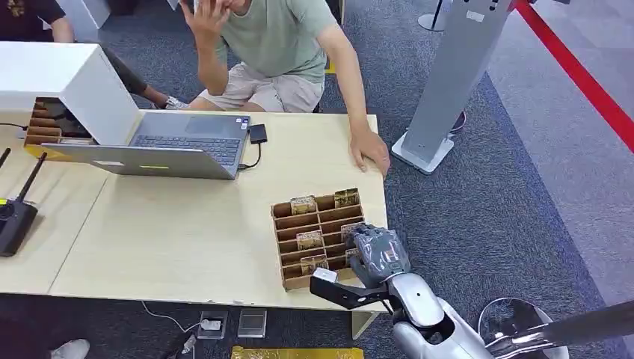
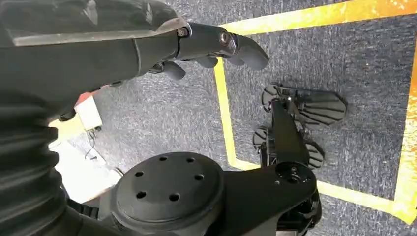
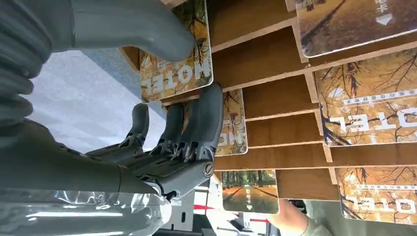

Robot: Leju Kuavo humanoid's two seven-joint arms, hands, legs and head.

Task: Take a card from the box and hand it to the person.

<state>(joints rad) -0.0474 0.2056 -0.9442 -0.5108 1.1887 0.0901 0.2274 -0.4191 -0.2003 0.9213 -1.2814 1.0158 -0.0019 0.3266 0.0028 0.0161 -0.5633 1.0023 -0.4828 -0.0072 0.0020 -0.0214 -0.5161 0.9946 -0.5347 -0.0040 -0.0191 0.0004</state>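
The right hand (image 1: 379, 254) is positioned at the right side of the box (image 1: 320, 235), with the thumb (image 3: 133, 22) and fingers (image 3: 204, 123) closed on either face of one card (image 3: 177, 69) standing in its slot. The left hand (image 2: 147, 44) hangs over the carpet, fingers loosely extended and holding nothing. The box rests on the table (image 1: 187, 217) near its front right corner; other cards stand in several compartments. A person's hand (image 1: 371, 152) rests on the table's far right edge.
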